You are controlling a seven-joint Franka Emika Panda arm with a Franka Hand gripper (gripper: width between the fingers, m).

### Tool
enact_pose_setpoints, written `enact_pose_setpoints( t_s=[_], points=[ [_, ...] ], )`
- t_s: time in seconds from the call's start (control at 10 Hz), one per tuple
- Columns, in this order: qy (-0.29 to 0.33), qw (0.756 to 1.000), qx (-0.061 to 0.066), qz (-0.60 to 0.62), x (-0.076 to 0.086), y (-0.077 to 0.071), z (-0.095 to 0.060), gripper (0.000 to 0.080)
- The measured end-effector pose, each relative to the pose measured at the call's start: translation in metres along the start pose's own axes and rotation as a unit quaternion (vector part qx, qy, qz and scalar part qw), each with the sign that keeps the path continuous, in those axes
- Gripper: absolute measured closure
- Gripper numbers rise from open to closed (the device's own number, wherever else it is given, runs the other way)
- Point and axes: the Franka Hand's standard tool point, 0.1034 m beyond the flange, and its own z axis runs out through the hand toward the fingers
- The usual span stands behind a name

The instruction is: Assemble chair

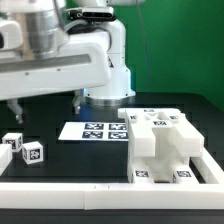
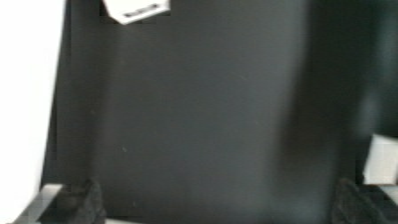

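Gripper [image 1: 45, 104] hangs wide open and empty, to the exterior view's left of the marker board [image 1: 95, 130]. Your part-built chair [image 1: 165, 145] stands just beside that board's opposite edge. Small loose pieces [image 1: 33, 154] lie farther from the board on the same side; a skewed descent could knock one away.

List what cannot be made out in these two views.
- Exterior view: the chair block hides its own far side.
- Wrist view: blurred; the tagged piece is cropped, tag unreadable; tool shows fingertips only.
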Motion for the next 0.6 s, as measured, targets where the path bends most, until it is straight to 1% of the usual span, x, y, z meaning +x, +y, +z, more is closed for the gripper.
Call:
enact_pose_setpoints(
  t_s=[0.1,0.2,0.3,0.6],
  points=[
    [0.016,0.998,-0.027,-0.061,-0.014,0.005,0.025,0.0151],
    [0.015,0.995,-0.034,-0.09,-0.028,0.006,0.037,0.0151],
    [0.017,0.994,-0.037,-0.102,-0.027,0.01,0.035,0.0151],
    [0.017,0.994,-0.036,-0.099,-0.027,0.01,0.036,0.0151]
  ],
)
